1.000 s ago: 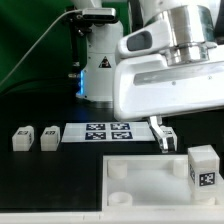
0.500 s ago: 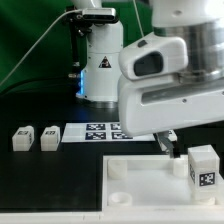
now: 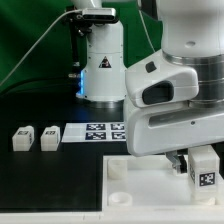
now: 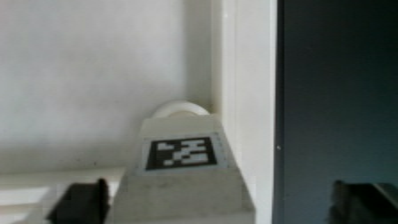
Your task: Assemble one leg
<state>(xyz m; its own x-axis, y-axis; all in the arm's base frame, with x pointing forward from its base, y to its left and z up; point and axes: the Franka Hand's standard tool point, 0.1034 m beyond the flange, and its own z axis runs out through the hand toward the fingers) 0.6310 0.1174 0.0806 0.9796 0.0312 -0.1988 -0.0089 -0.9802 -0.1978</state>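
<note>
Now the pincer [image 4: 222, 203] hangs wide open and empty, its fingers [image 4: 80, 203] either side of the upright leg [image 3: 205, 167], which stands on the panel [image 3: 135, 187] at about 4 o'clock in the exterior view, while two other legs [image 3: 22, 139] lie on the counter [image 3: 50, 185] at 9 o'clock.

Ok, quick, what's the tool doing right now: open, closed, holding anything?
Tool: open, holding nothing; its fingers straddle a leg without gripping it.
</note>
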